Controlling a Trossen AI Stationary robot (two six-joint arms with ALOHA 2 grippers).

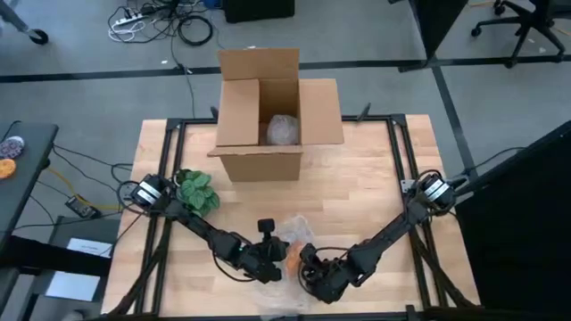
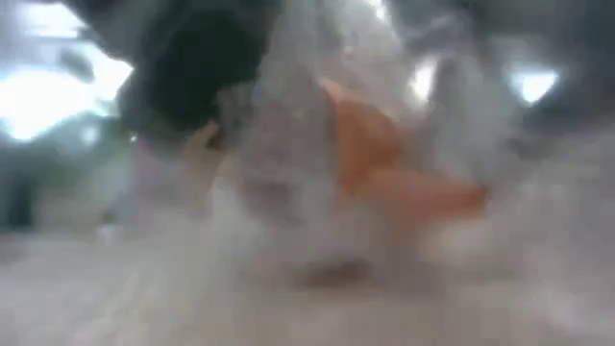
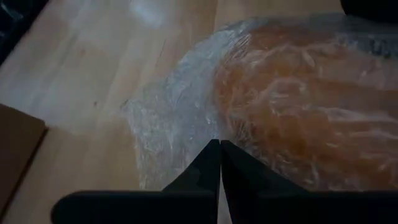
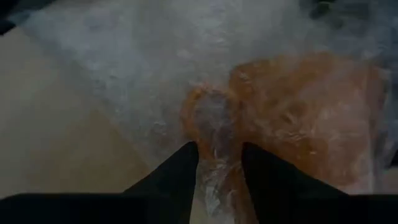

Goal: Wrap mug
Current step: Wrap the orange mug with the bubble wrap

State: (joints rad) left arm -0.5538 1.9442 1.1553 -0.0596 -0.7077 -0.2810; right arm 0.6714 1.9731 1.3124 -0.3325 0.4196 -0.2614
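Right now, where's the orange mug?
In the high view the orange mug sits near the table's front edge, about mid-width, covered in bubble wrap, between the left gripper and the right gripper, well in front of the cardboard box.

A pale wooden-plank table (image 1: 357, 187) carries an open brown cardboard box (image 1: 268, 120). A green leafy plant (image 1: 197, 189) lies near the box's front-left corner; farther forward lies an orange mug in clear bubble wrap (image 1: 293, 250).

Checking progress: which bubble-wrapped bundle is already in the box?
The pale bundle inside the cardboard box; the orange mug lies wrapped on the table between both arms.
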